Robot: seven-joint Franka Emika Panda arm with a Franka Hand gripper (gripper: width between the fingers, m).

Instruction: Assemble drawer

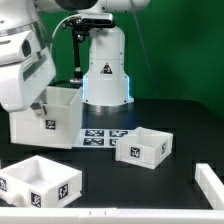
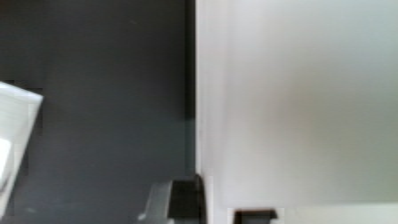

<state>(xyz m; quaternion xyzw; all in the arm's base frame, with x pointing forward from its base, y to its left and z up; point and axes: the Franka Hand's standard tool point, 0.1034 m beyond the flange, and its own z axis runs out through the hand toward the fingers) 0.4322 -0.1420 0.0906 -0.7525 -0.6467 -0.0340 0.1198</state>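
Between the gripper's (image 2: 215,208) two dark fingertips (image 2: 178,200), set a narrow gap apart, a wall edge of the drawer casing (image 2: 294,100) is showing; they are clamping it. From the exterior view, that drawer casing (image 1: 50,122) is sitting at nine o'clock on the black table (image 1: 180,115), under the arm (image 1: 20,60). A green backdrop (image 1: 180,40) is hanging behind. One open tray (image 1: 143,148) is lying at four o'clock from the marker board (image 1: 100,136) and a second tray (image 1: 40,182) at seven o'clock, both showing bare white floors.
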